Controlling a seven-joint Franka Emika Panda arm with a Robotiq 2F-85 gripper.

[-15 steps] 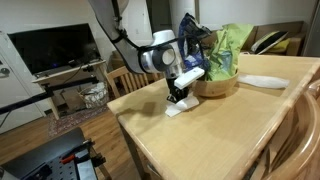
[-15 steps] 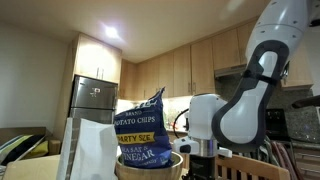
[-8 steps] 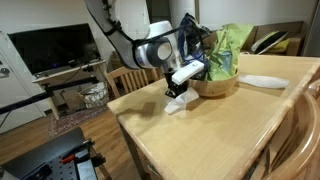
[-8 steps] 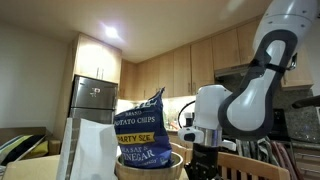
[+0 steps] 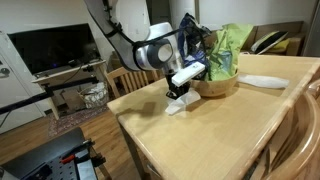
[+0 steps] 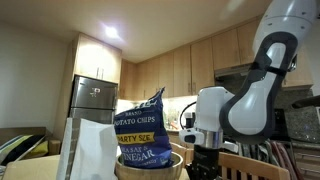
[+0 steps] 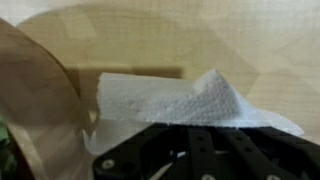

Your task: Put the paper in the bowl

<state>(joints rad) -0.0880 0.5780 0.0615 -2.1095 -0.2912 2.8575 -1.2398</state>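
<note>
white paper – long axis across the wrist view, beside the wooden bowl – pinched by the closed gripper

Finding, one second back to now: the robot arm's white wrist housing stands slightly higher above the bench in an exterior view. In an exterior view the same housing sits higher and further toward the right edge. The tool rises with it. The small white folded paper napkin comes up a little at its pinched part. Whether it is wholly clear of the bench cannot be told. Nearly all of this shift falls in the first half second, with barely a trace after that.
</note>
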